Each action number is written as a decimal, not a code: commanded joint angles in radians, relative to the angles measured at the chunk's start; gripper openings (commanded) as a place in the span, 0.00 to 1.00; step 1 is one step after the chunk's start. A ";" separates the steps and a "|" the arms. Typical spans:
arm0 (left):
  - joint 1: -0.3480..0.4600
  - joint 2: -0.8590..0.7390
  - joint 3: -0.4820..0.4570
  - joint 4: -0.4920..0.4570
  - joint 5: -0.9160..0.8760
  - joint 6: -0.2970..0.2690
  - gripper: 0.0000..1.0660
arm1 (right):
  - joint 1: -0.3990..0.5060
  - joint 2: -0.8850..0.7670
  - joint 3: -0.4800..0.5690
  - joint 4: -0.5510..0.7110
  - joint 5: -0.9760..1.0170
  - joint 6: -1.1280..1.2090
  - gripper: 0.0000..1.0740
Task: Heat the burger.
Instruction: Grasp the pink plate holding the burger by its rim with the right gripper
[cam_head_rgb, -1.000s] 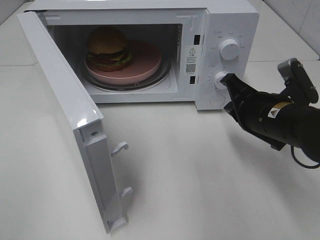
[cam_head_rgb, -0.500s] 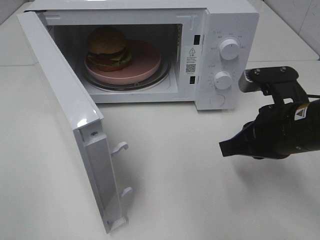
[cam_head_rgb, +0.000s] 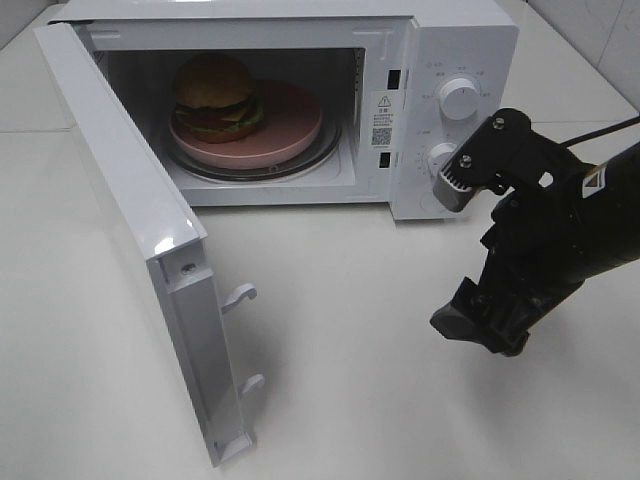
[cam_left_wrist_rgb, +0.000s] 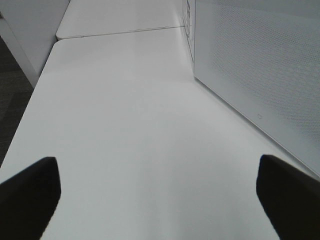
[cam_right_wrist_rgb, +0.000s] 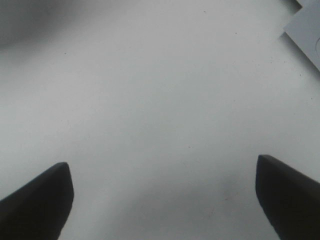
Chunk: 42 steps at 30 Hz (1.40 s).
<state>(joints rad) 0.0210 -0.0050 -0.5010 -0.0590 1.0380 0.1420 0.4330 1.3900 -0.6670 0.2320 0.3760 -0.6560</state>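
The right gripper (cam_head_rgb: 478, 328) hangs nose-down over the bare tabletop (cam_head_rgb: 340, 380), in front of the microwave's (cam_head_rgb: 450, 40) control panel and clear of both knobs. Its jaws are spread wide, with nothing between them and nothing touched. The left gripper (cam_left_wrist_rgb: 157, 200) is out of the high view. Its own camera shows its jaws equally wide and empty above the tabletop, near a white perforated panel (cam_left_wrist_rgb: 260, 65).

The microwave door (cam_head_rgb: 120, 190) stands swung fully open to the left. Inside, the burger (cam_head_rgb: 215, 95) sits on the left part of a salmon-pink plate (cam_head_rgb: 285, 125), and the plate rests on the glass turntable (cam_head_rgb: 300, 168).
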 joint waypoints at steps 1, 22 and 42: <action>0.002 -0.020 0.002 -0.003 -0.003 -0.002 0.95 | 0.000 -0.002 -0.064 -0.054 0.084 -0.115 0.93; 0.002 -0.020 0.002 -0.003 -0.003 -0.002 0.95 | 0.152 0.303 -0.551 -0.106 0.290 -0.622 0.88; 0.002 -0.020 0.002 -0.003 -0.003 -0.002 0.95 | 0.231 0.634 -0.964 -0.109 0.323 -0.643 0.84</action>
<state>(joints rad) 0.0210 -0.0050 -0.5010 -0.0590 1.0380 0.1420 0.6590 2.0180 -1.6230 0.1230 0.6870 -1.2860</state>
